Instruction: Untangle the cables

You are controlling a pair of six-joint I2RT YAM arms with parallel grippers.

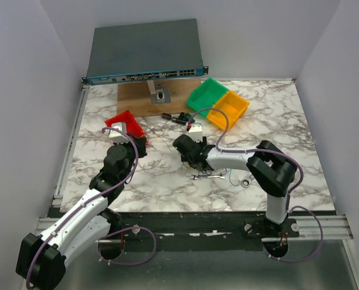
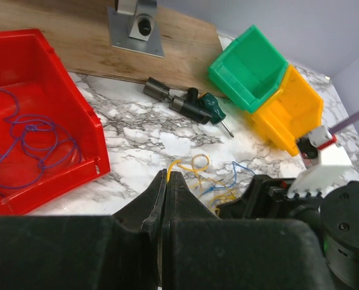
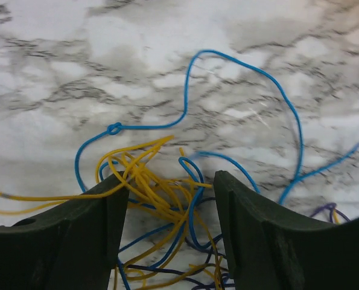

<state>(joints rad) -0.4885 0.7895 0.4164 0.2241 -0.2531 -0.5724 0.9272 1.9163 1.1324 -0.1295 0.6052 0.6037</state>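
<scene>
Straddling the cables point(image 3: 158, 190), the right gripper point(image 3: 168, 181) stands with its two fingers parted over the tangle, clamping nothing. Yellow strands lie against the inner edge of one finger point(image 3: 101, 205), while the other sits just beside a blue loop. The bundle rests on the marble table point(image 1: 137, 181) near its middle, a knot of yellow, blue and a few darker strands too interwoven to count, with one long blue strand arching away from it.

The left gripper point(image 2: 167, 178) is clenched, its fingers pressed flat together with a yellow strand between their tips, beside the red bin.

Three bins are on the table: one red bin point(image 2: 85, 121) at the left, and one green bin point(image 2: 251, 66) touching one yellow bin point(image 2: 294, 106) at the right. A single loose coil of blue wire point(image 2: 31, 130) lies inside the red bin. One wooden board point(image 2: 185, 48) at the back edge carries one metal bracket point(image 2: 137, 24), and one network switch point(image 1: 146, 51) sits behind it. One green-handled tool point(image 2: 212, 107) lies among dark fittings in front of the board, and one silver wrench point(image 1: 206, 176) lies beside the right arm.
</scene>
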